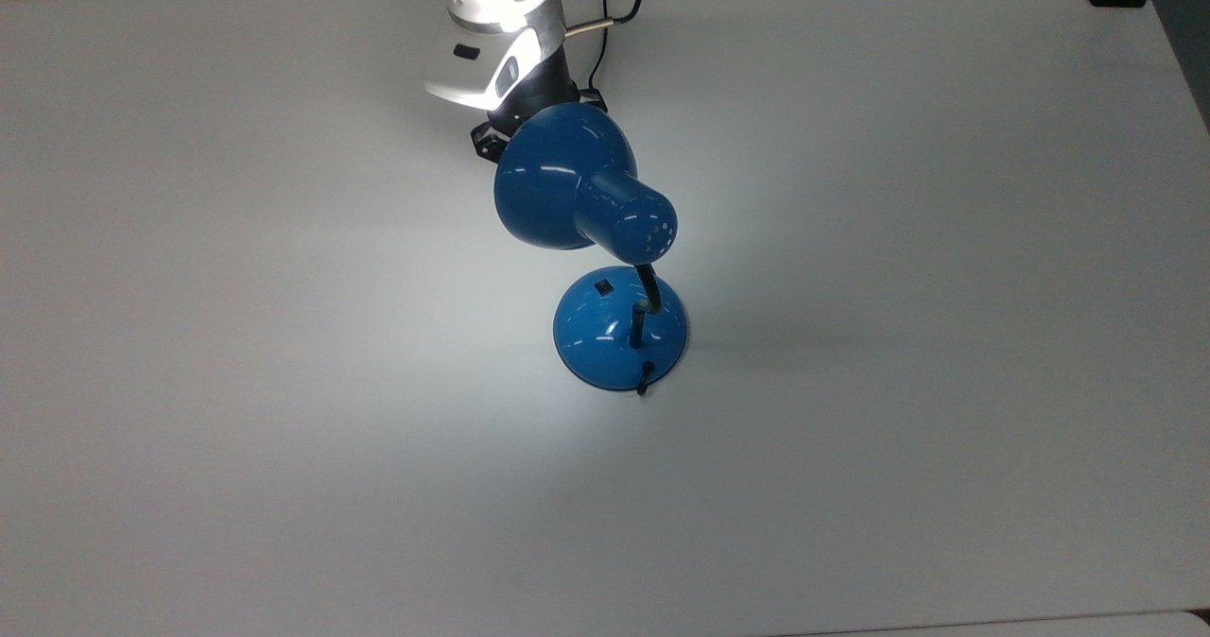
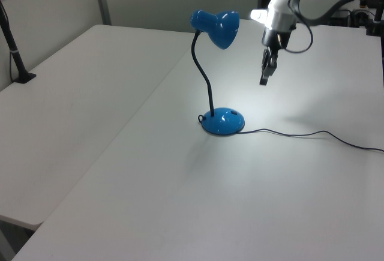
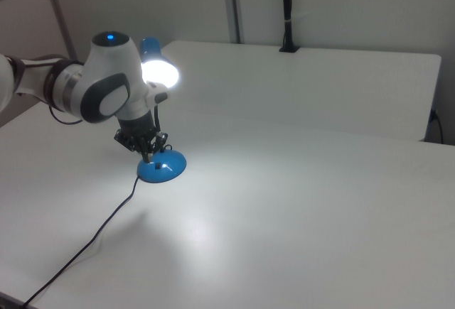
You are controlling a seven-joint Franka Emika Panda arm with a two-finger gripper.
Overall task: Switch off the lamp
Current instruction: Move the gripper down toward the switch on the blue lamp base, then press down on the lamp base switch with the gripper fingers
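The blue lamp is lit and throws a bright patch on the white table [image 1: 284, 382]. Its cone shade [image 1: 567, 183] [image 2: 219, 26] leans on a black gooseneck over the round base [image 1: 619, 330] [image 2: 223, 122] [image 3: 161, 168]. A small black switch [image 1: 601, 287] sits on the base's far side in the top view. My gripper [image 2: 263, 82] [image 3: 148, 158] hangs shut and holds nothing, above the table, just to the base's right in the left view. In the top view the shade hides its tips.
The lamp's black cord [image 2: 312, 135] trails across the table toward the left view's right. A black clamp post [image 2: 15, 51] stands at the left view's left edge. The same black post [image 3: 286, 11] rises at the far table edge in the right view.
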